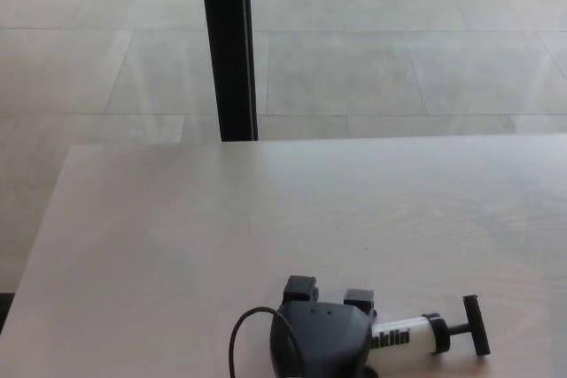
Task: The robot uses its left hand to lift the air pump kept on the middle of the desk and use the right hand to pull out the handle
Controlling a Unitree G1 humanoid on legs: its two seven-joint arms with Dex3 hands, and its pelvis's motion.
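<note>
The air pump [416, 335] lies on its side on the pale desk [266, 219] near the front edge. Its white barrel carries black lettering, and a black T-handle [476, 325] sticks out to the right. My left hand [321, 335] sits over the barrel's left half, its fingers [301, 289] curled over the far side, shut on the pump. The left end of the pump is hidden under the hand. A thin black cable [244, 329] loops from the wrist. My right hand does not show.
A black vertical post [227, 42] stands behind the desk's far edge, over a pale tiled floor [399, 59]. The desk's left edge runs diagonally at the lower left.
</note>
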